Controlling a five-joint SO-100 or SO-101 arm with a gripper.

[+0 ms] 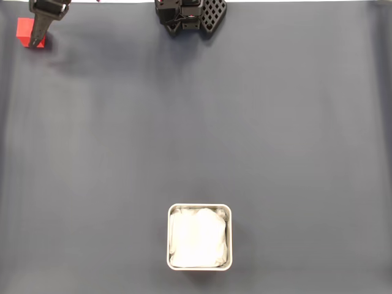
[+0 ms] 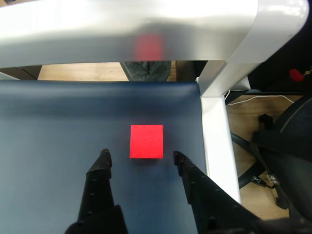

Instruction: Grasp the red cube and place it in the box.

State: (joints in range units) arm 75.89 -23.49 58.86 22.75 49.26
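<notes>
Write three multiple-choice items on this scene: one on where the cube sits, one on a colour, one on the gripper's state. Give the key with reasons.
1. In the fixed view, the small bright red cube lies:
A. top left corner
B. inside the tin
C. bottom right

2. The lining of the square silvery metal tin is:
A. black
B. white
C. red

3. The black two-finger gripper is:
A. shut on the cube
B. open, cube just ahead of its fingertips
C. shut and empty

Key: 1 A, it sits far from the tin at bottom centre. 2 B, pale cloth fills it. 3 B, the wrist view shows spread fingers short of the cube.
</notes>
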